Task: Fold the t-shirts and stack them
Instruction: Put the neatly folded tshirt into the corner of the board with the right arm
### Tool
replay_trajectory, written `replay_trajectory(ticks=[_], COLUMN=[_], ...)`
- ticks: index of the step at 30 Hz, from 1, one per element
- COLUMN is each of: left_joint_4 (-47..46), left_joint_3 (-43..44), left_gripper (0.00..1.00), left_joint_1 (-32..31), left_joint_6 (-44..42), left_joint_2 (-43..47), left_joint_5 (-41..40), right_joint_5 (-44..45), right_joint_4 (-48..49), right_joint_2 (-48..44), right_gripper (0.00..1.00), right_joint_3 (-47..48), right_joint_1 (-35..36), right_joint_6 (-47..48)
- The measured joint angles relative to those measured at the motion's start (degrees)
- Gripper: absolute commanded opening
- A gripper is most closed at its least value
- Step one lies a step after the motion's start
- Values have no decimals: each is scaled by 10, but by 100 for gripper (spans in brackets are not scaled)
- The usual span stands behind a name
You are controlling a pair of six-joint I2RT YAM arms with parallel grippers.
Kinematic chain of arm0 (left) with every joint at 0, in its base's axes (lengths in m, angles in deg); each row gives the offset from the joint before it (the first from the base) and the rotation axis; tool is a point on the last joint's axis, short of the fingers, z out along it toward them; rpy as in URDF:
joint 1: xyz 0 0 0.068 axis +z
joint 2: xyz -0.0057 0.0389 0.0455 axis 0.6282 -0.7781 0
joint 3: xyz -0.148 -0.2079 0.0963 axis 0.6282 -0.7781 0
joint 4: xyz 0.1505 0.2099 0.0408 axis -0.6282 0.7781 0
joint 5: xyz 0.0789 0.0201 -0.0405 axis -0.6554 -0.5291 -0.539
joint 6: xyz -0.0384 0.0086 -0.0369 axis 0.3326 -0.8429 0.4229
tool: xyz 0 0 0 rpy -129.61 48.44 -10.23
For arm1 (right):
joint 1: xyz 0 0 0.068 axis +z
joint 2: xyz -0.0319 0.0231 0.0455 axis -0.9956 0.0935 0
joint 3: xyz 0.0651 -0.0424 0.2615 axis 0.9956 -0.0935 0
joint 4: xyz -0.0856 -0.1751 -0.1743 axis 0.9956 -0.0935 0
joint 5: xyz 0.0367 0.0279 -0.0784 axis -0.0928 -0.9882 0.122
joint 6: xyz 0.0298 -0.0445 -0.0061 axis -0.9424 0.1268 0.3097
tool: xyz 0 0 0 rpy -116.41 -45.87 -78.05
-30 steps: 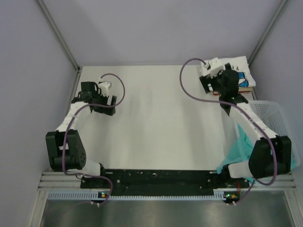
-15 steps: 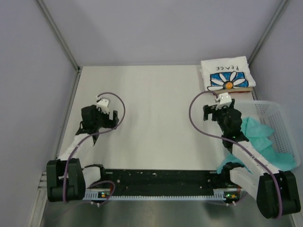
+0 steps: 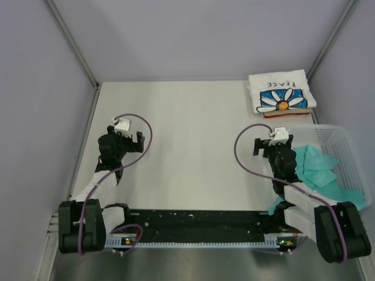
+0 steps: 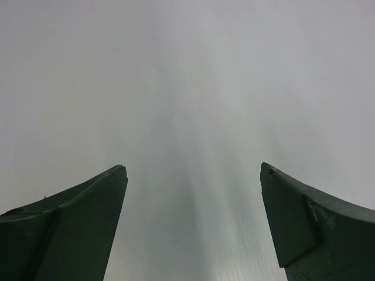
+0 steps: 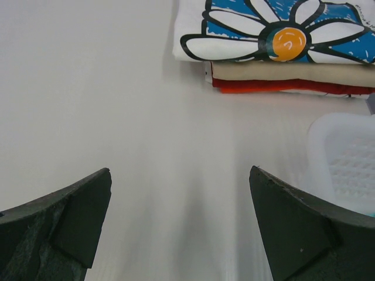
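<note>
The folded t-shirts lie stacked in the far right corner of the table (image 3: 187, 134), the white daisy t-shirt (image 5: 275, 29) with "PEACE" on top of the tan t-shirt (image 5: 293, 71), whose red edge shows beneath. Their near edges line up fairly well. The stack sits close to the right wall (image 3: 351, 52) and just beyond the far rim of the white mesh basket (image 3: 345, 146), which stands at the table's right edge with a teal cloth (image 3: 316, 170) in it. The middle and left of the table give wide bare room. The left end effector (image 4: 193, 170) hangs over the bare surface near the left edge with its fingers spread wide and nothing between them. The right end effector (image 5: 180, 170) is likewise spread and holds nothing, just left of the basket and short of the stack. A second ago the right arm reached out over the stack and hid most of it. That arm has since drawn back toward the near edge, and the stack is fully uncovered.
</note>
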Motion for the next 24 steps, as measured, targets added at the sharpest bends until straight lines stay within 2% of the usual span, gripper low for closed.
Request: replay_trajectory(ticks=[5,24], left_joint_4=[-11,-13], left_joint_3=[-5,-5], left_gripper=[99,99], left_joint_1=[0,0], left_joint_6=[1,0], left_joint_2=[-6,-18], left_joint_5=[-6,-11], right_joint_5=[0,0], right_joint_4=[31,31], right_joint_2=[4,17], right_gripper=[99,99], right_joint_3=[0,0], right_joint_1=[0,0], right_joint_6=[0,0])
